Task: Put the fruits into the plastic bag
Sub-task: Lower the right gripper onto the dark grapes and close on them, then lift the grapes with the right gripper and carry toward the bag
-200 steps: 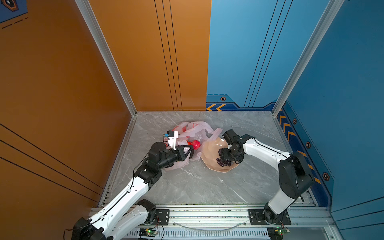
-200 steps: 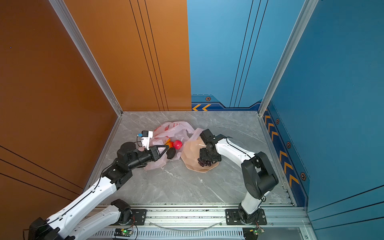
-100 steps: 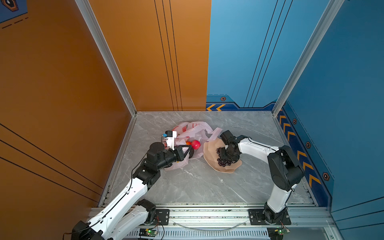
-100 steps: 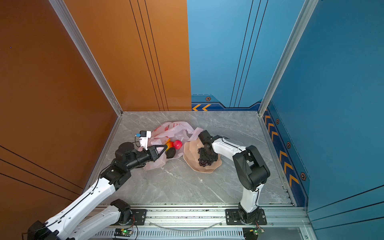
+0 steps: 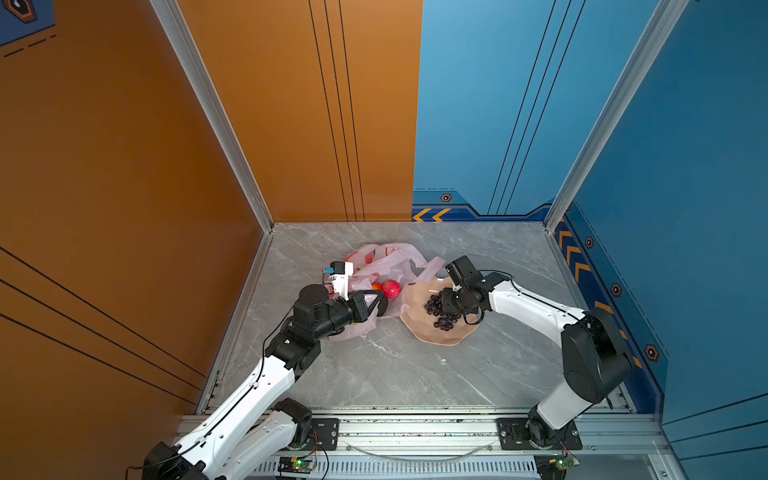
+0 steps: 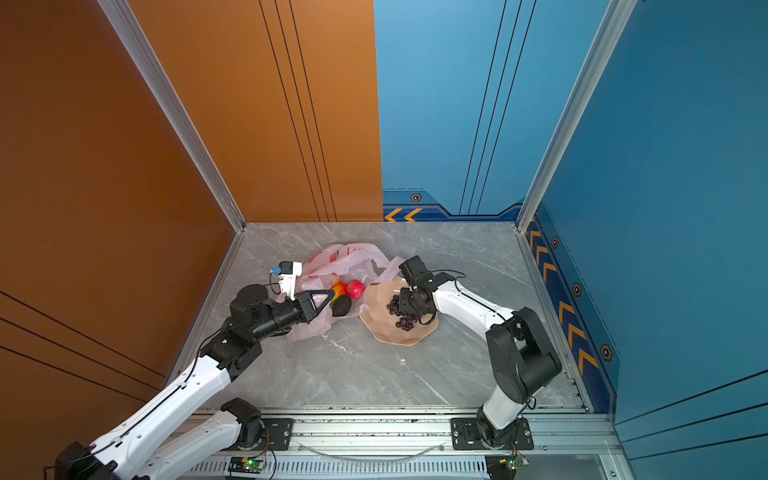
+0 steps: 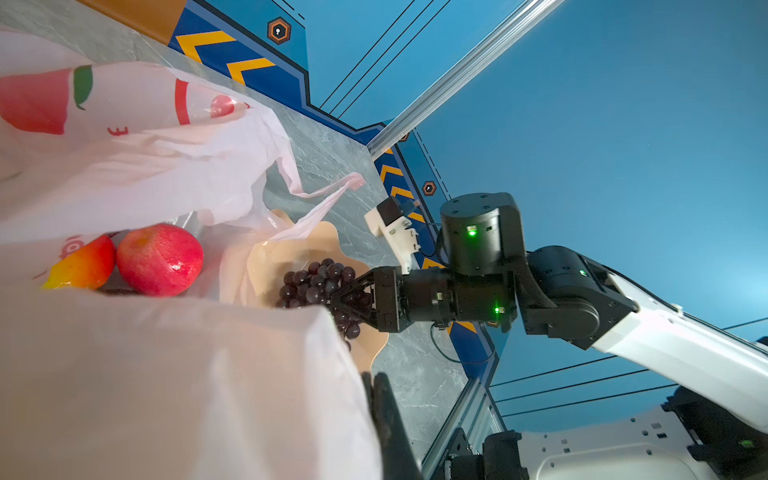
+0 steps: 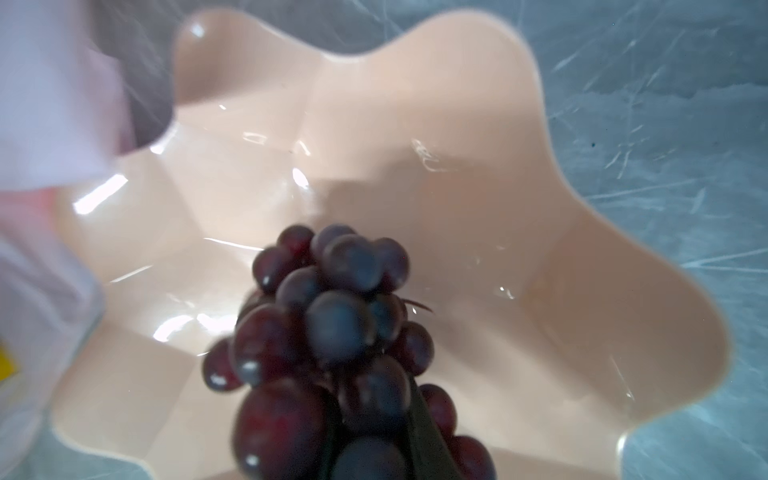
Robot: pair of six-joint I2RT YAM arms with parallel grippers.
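Observation:
The pale-pink plastic bag (image 5: 386, 259) (image 6: 340, 259) lies at the back middle of the floor. My left gripper (image 5: 376, 297) (image 6: 330, 296) is shut on its near edge (image 7: 166, 374) and holds the mouth open. Inside the mouth lie a red apple (image 5: 391, 289) (image 7: 160, 259), a red-yellow mango (image 6: 340, 287) (image 7: 83, 266) and a dark avocado (image 6: 341, 306). The purple grape bunch (image 5: 436, 309) (image 8: 332, 316) rests in the peach bowl (image 5: 440, 338) (image 8: 457, 166). My right gripper (image 5: 451, 305) (image 7: 336, 297) reaches down into the bowl, its fingers (image 8: 424, 432) closed round the grapes.
The bowl (image 6: 399, 338) touches the bag's right side, and one bag handle (image 7: 332, 195) drapes toward its rim. Orange wall on the left, blue walls behind and right. Bare marble floor (image 5: 395, 374) spreads in front, up to the arms' rail.
My right gripper has closed its jaws on the grape bunch in the bowl, and its arm has shifted a little. The left gripper has kept its hold on the bag.

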